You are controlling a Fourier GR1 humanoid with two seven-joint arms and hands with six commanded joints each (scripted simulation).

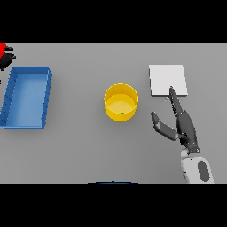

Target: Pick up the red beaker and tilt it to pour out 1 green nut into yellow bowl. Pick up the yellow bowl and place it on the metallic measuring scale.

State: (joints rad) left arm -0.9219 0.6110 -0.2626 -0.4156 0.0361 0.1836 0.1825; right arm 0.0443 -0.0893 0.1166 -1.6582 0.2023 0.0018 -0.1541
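The yellow bowl (121, 103) stands upright at the table's middle, and a small green speck, seemingly a nut (122, 113), lies at its near inner wall. Right of it lies the flat pale metallic scale (167, 80), bare on top. My right hand (185, 126) is open just in front of the scale, with straight fingers pointing at its near edge and the thumb spread towards the bowl; it holds nothing. At the far left edge a sliver of the red beaker (2, 48) shows, with my dark left hand (7, 59) against it, both mostly cut off.
A blue rectangular tray (13, 95) lies at the left, between the beaker and the bowl.
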